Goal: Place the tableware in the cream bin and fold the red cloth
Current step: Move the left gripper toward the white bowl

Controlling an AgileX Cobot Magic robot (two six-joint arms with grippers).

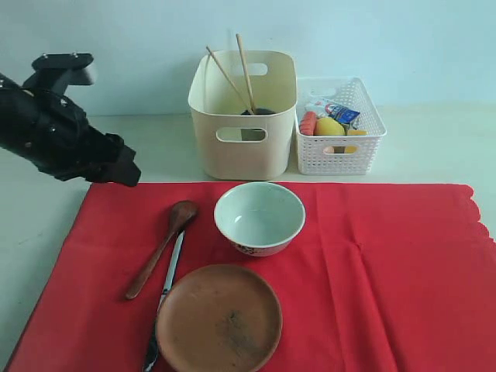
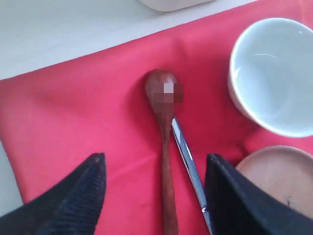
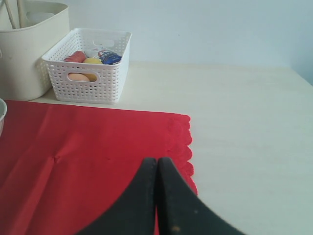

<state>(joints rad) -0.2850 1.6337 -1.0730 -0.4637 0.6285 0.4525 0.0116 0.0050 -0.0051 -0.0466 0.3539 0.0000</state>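
Note:
The red cloth [image 1: 387,271] is spread flat, its scalloped edge to the right. On it lie a dark wooden spoon [image 1: 159,252], a silver knife [image 1: 169,287], a white bowl [image 1: 260,217] and a brown plate [image 1: 219,318]. Two chopsticks [image 1: 232,74] lean in the cream bin [image 1: 244,147]. My left gripper [image 1: 124,172] hangs open over the cloth's far left corner. In its wrist view the gripper [image 2: 156,157] frames the spoon handle [image 2: 164,127] and knife [image 2: 188,164], holding nothing. My right gripper [image 3: 157,160] is shut and empty above the scalloped edge [image 3: 183,142], outside the exterior view.
A white perforated basket [image 1: 341,155] holding food items and a small carton stands right of the cream bin. Something dark lies low inside the bin. Bare pale tabletop [image 3: 254,122] runs right of the cloth and behind it.

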